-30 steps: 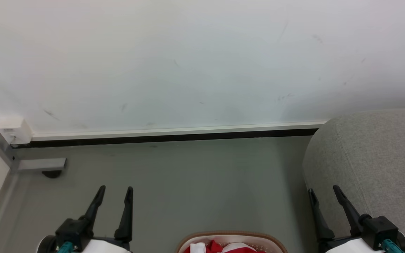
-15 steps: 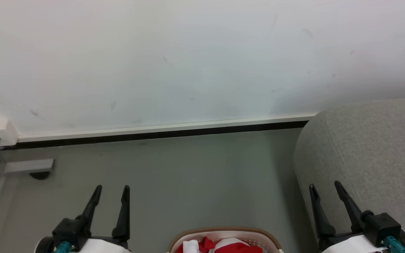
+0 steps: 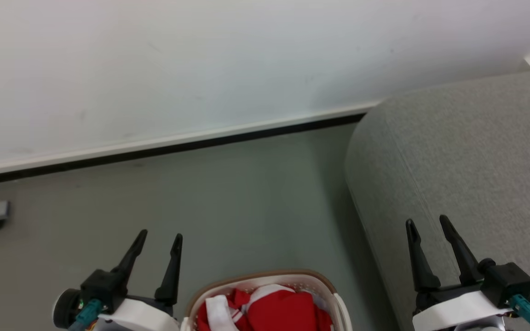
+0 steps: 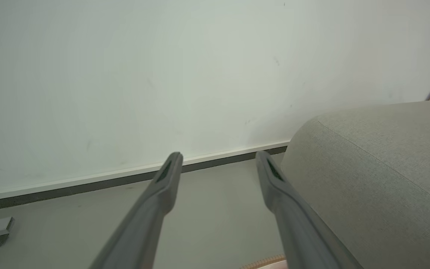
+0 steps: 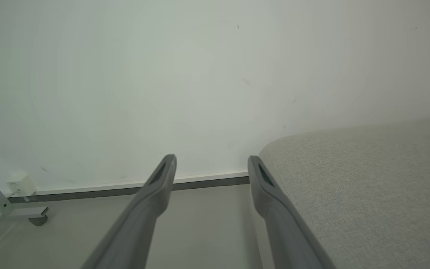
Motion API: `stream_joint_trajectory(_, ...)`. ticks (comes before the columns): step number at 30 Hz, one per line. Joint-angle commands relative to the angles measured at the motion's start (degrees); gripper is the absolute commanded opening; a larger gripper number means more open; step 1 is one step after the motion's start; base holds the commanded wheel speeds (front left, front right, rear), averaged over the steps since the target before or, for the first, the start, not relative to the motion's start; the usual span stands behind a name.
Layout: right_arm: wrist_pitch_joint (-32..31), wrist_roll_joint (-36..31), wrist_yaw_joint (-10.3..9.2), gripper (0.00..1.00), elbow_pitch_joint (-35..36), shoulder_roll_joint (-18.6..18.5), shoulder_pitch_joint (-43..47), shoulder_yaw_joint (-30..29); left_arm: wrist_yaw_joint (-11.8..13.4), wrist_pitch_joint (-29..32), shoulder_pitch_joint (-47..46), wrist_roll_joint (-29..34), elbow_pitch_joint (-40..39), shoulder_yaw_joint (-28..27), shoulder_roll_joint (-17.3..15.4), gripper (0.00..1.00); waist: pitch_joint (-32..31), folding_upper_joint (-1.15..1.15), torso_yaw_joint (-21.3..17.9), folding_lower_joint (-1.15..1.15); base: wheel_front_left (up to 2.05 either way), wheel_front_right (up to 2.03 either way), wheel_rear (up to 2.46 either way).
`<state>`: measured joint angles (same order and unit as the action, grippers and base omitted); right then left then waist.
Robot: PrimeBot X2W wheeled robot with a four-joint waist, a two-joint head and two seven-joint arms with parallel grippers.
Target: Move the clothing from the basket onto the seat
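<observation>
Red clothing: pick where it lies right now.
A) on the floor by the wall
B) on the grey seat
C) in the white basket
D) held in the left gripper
C: the red clothing lies heaped inside the basket, while the left gripper and the right gripper stand open with nothing between their fingers.

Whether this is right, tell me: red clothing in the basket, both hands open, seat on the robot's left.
Wrong side: the head view shows the seat on the robot's right. The clothing is in the basket; left hand and right hand are open.
</observation>
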<state>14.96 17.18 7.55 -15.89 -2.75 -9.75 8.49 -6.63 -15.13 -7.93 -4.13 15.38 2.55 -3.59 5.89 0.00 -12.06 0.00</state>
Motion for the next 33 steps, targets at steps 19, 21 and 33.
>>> stream_joint_trajectory(19,0.15,3.58,-0.12,1.00,4.80,-0.04,-4.75,0.10,-0.83,4.15,-15.21,-2.66,30.88,23.62,-9.02,1.00,15.36,0.00,-11.94,0.00,0.00,0.00,0.00)
stream_joint_trajectory(21,0.15,4.15,-0.12,1.00,5.25,-0.06,-5.29,0.21,-0.84,5.08,-17.19,-3.12,33.68,26.47,-9.59,1.00,16.85,0.00,-12.59,0.00,0.00,0.00,0.00)
stream_joint_trajectory(33,0.15,6.39,-0.12,1.00,7.67,-0.06,-7.44,-0.75,-0.85,11.67,-25.23,-7.80,44.64,42.31,-12.19,1.00,24.72,0.00,-16.09,0.00,0.00,0.00,0.00)
